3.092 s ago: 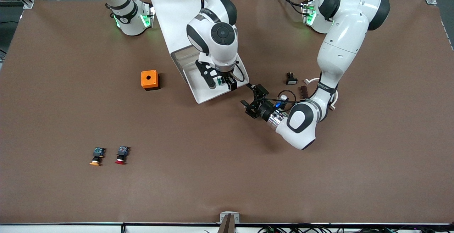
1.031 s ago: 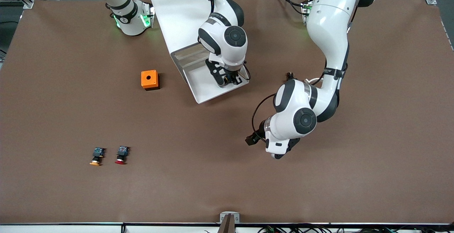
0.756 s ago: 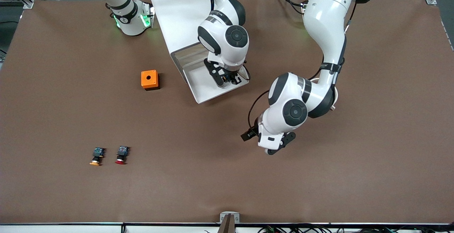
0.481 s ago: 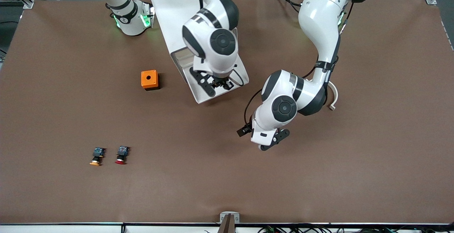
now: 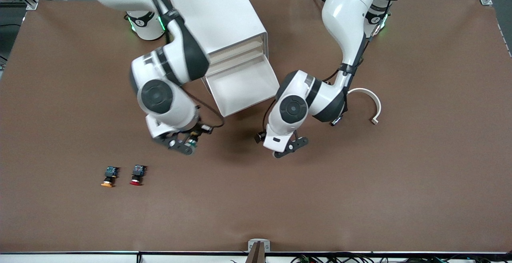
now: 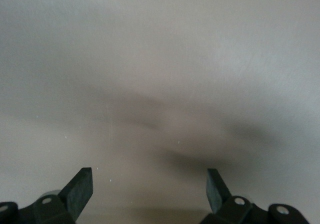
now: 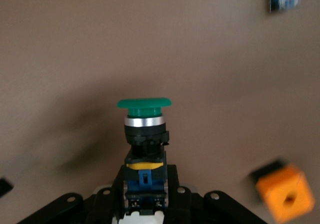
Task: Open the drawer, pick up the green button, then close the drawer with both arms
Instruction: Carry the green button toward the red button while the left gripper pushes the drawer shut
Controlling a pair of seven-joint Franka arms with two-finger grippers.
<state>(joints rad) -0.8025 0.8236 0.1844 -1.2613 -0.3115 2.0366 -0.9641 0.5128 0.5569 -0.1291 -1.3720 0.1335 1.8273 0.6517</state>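
Observation:
The white cabinet (image 5: 218, 19) has its lowest drawer (image 5: 244, 89) pulled out, and the tray is empty. My right gripper (image 5: 188, 143) is shut on the green-capped button (image 5: 192, 144) and holds it over bare table, off the drawer's corner toward the right arm's end. In the right wrist view the button (image 7: 144, 129) stands out of the right gripper (image 7: 145, 184), cap away from the hand. My left gripper (image 5: 262, 137) is over the table by the drawer's front corner. In the left wrist view the left gripper (image 6: 150, 184) is open and empty, with only a pale blurred surface before it.
An orange-capped button (image 5: 109, 176) and a red-capped button (image 5: 137, 175) lie on the brown table (image 5: 360, 195) toward the right arm's end. The orange cube (image 7: 286, 199) shows only in the right wrist view. A white curved strip (image 5: 370, 103) lies beside the left arm.
My right gripper has lifted the green button out of the drawer and carried it toward the right arm's end. My left gripper has turned and moved slightly away from the drawer.

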